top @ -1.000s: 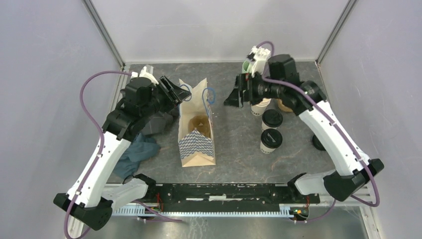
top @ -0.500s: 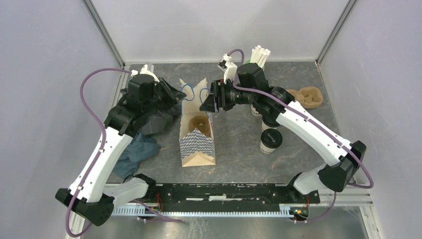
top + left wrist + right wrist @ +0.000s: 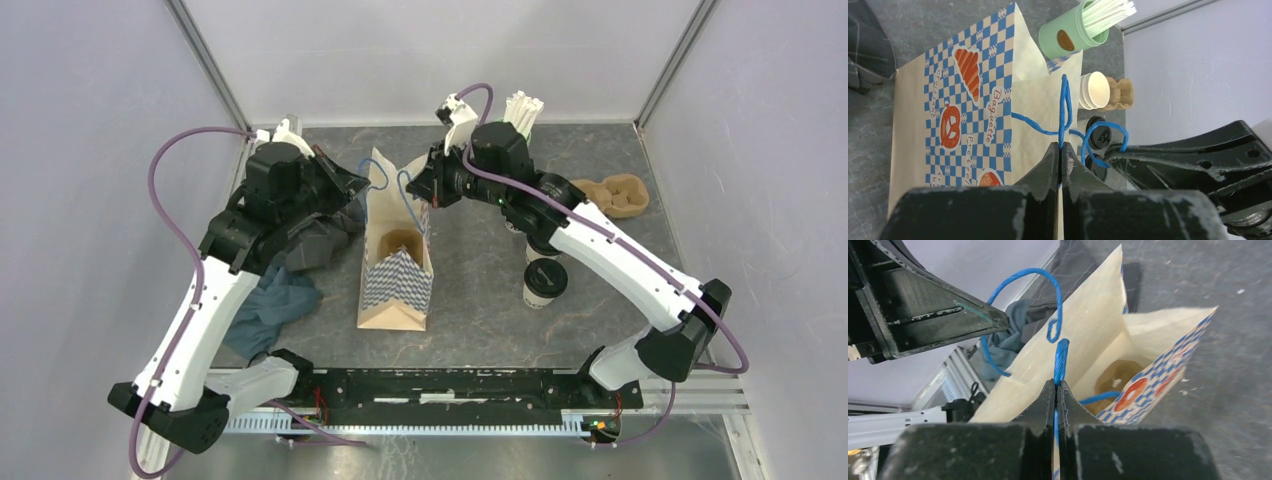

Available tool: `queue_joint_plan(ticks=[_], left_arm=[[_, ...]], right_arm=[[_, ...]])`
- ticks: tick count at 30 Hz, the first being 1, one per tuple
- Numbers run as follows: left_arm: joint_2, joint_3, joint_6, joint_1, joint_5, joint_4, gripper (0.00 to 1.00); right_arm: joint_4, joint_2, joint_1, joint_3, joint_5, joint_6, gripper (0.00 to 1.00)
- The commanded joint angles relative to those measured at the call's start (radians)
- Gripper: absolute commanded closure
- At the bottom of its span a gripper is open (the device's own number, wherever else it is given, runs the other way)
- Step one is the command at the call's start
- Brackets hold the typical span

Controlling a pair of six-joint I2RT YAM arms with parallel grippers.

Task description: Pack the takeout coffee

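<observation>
Grey and teal cloths (image 3: 285,290): crumpled on the table (image 3: 480,300) at the far left, beside the bag and partly covered by the left arm.
Left gripper (image 3: 1060,152): fingers are pressed together on the left handle, with no gap seen between them.
Left handle (image 3: 1064,107): blue twisted cord, drawn upward from the bag's left wall into the closed fingers.
Paper bag (image 3: 395,285): kept upright at the table's middle, its mouth held open; blue-and-white chequer with pastry print is carried on the outside. A brown round thing (image 3: 398,243) is seen at the bottom; what it is cannot be told.
Right handle (image 3: 1060,357): blue cord, pinched at the bag's right wall.
Right gripper (image 3: 1057,387): fingers are clamped shut on the right handle.
Green cup of straws (image 3: 520,108): stood at the back, behind the right arm.
Takeout coffee cup (image 3: 545,280): white, black-lidded, stood on the table to the right of the bag and apart from it; more cups are largely hidden by the right arm.
Pulp carrier (image 3: 612,195): laid at the far right, near the back.
</observation>
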Motion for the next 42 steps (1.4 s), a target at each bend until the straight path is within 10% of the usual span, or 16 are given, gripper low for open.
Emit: queue_joint_plan(ticks=[1,7,15,21,30,42], left_arm=[[-0.013,0.114,0.067,-0.003,-0.005,0.036,0.98],[-0.022,0.244,0.047,-0.003,-0.018,-0.004,0.98],[-0.084,0.038,-0.096,-0.003,-0.119,0.037,0.98],[-0.091,-0.200,-0.052,0.001,-0.050,0.203,0.98],[-0.071,-0.074,0.128,0.001,-0.014,0.113,0.92],[-0.071,-0.193,0.323,0.000,0.008,0.514,0.98]], right_arm=[[-0.066,-0.007,0.002,0.213,0.071,-0.099,1.00],[-0.188,0.019,-0.048,0.432,-0.023,-0.070,1.00],[-0.026,-0.099,-0.206,0.041,-0.104,0.018,1.00],[-0.060,-0.069,-0.282,-0.088,-0.127,-0.121,1.00],[0.125,-0.075,-0.287,-0.036,-0.481,-0.152,1.00],[0.315,-0.129,-0.290,-0.129,-0.381,-0.469,1.00]])
